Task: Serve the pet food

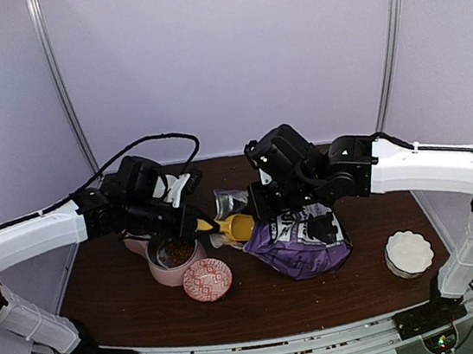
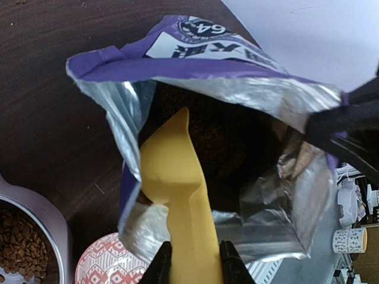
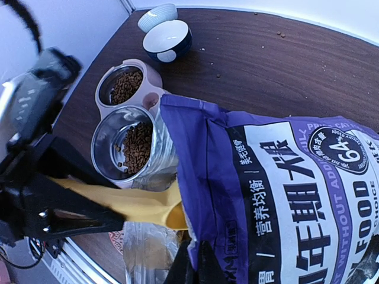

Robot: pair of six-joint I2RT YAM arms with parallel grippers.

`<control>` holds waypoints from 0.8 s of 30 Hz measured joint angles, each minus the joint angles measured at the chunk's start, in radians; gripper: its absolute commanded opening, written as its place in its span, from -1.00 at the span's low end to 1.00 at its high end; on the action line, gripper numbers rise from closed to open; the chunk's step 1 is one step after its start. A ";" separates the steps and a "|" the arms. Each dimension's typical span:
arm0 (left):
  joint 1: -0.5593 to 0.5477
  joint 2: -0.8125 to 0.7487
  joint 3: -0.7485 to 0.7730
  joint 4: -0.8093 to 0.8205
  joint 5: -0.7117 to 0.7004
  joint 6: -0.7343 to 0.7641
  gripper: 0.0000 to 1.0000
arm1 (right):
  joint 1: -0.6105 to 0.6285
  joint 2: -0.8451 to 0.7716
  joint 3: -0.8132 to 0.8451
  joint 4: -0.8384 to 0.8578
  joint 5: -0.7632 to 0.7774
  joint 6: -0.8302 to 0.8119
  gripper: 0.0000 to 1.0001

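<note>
1. Dark wooden tabletop [image 1: 129, 287] under pale walls carries everything. The pet food [image 3: 137, 145], small brown pellets, lies in both steel bowls [image 3: 106, 142] of the pink feeder [image 3: 155, 77], at about 8 o'clock from the table's middle in the top view.
2. A few loose pellets dot the bare wood toward 12 o'clock.
3. Something brown shows dimly deep inside the purple bag [image 2: 207, 59], but single pellets cannot be made out there.
4. That bag lies on its side at 3 o'clock of the feeder, with its foil-lined mouth gaping toward 9 o'clock.
5. The yellow scoop [image 2: 177, 189] reaches into the mouth. Its bowl is between the foil walls and its handle runs back out toward 9 o'clock.
6. The left gripper [image 2: 189, 269] pinches the scoop's handle, one finger pressed on each side.
7. The right gripper [image 1: 259, 204] comes in from 3 o'clock above the bag and is clamped on the upper lip of the mouth, which stands lifted off the table.
8. A red patterned dish [image 1: 207, 279] sits just beside the feeder at its 5 o'clock.
9. A white fluted bowl [image 1: 409, 252] stands well apart at 4 o'clock of the bag.
10. Two blue-and-white bowls [image 3: 167, 40] rest close together at 12 o'clock of the feeder.
</note>
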 measured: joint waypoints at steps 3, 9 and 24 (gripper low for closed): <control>-0.010 0.065 0.000 0.044 -0.013 -0.035 -1.00 | 0.006 0.001 0.006 -0.005 -0.005 0.005 -0.04; -0.013 0.124 -0.003 0.048 -0.043 -0.082 -1.00 | 0.002 -0.055 -0.009 -0.021 0.048 -0.008 0.69; -0.014 0.074 -0.004 -0.019 -0.151 -0.097 -1.00 | -0.326 -0.431 -0.581 0.031 -0.042 0.064 0.52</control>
